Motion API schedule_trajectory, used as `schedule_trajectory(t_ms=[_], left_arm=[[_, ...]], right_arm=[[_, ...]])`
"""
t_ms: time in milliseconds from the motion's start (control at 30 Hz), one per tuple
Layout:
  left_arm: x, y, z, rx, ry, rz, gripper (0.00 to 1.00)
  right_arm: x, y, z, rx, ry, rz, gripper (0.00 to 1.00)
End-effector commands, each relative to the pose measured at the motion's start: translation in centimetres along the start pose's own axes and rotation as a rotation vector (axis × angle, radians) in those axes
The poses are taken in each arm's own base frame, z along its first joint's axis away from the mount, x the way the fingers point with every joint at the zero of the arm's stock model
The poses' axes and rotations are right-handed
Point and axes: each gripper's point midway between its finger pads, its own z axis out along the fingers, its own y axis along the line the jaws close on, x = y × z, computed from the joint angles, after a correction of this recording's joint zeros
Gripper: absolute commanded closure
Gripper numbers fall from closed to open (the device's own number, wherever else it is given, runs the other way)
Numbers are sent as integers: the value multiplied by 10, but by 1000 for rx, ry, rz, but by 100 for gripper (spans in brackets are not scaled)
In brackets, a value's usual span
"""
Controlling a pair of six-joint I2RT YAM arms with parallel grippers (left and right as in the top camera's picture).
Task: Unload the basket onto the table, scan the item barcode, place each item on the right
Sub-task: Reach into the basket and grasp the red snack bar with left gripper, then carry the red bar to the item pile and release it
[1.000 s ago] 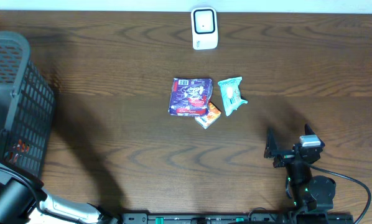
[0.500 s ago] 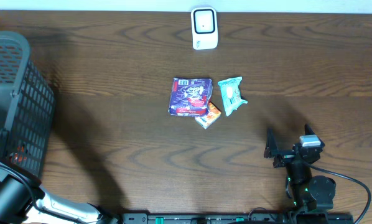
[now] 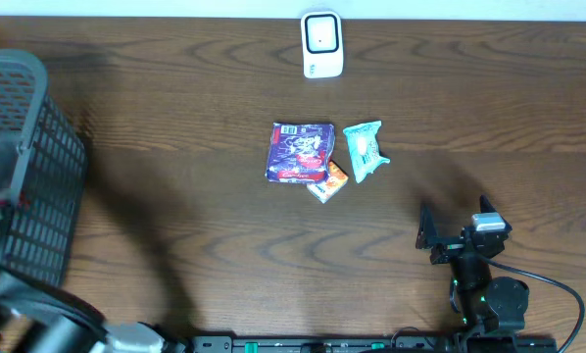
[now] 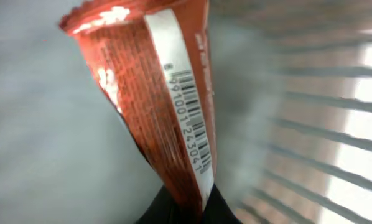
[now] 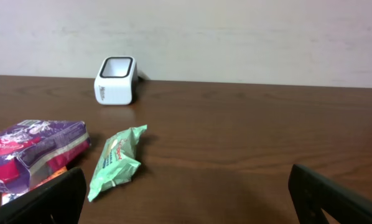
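In the left wrist view my left gripper (image 4: 186, 202) is shut on the lower end of an orange-red snack packet (image 4: 142, 87). The packet stands upright, and a white strip with a barcode (image 4: 189, 118) faces the camera. Blurred basket bars (image 4: 323, 124) show behind it. From overhead, the left arm (image 3: 19, 304) is a blur over the grey basket (image 3: 53, 167). The white scanner (image 3: 322, 44) stands at the table's far edge, also seen in the right wrist view (image 5: 116, 79). My right gripper (image 3: 457, 222) rests open and empty at the near right (image 5: 192, 199).
Mid-table lie a purple packet (image 3: 300, 152), a green packet (image 3: 365, 149) and a small orange packet (image 3: 327, 182) partly under the purple one. The basket fills the left edge. A cable trails from the right arm's base (image 3: 558, 294).
The left arm has shifted over the basket and now looks blurred. The right arm and the packets on the table have not moved.
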Motion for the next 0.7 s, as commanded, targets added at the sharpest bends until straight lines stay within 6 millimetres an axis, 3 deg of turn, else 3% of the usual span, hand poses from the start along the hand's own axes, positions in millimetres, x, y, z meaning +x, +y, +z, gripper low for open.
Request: schedule_trajectory(t_ms=[0, 167, 267, 367, 467, 567, 667], left_arm=[[16, -71, -74, 309, 4, 2, 93], [25, -134, -160, 588, -155, 153, 92], [58, -157, -181, 672, -132, 231, 93], [115, -182, -187, 744, -27, 349, 93], [181, -202, -197, 834, 46, 581, 93], [244, -212, -212, 930, 89, 821, 93], [315, -207, -227, 1021, 148, 1071, 93]], right_arm=[[0, -1, 0, 5, -1, 11, 1], [0, -1, 0, 5, -1, 11, 1], [0, -1, 0, 5, -1, 11, 1], [0, -1, 0, 5, -1, 11, 1], [0, -1, 0, 5, -1, 11, 1], [0, -1, 0, 5, -1, 11, 1], [0, -1, 0, 5, -1, 11, 1]])
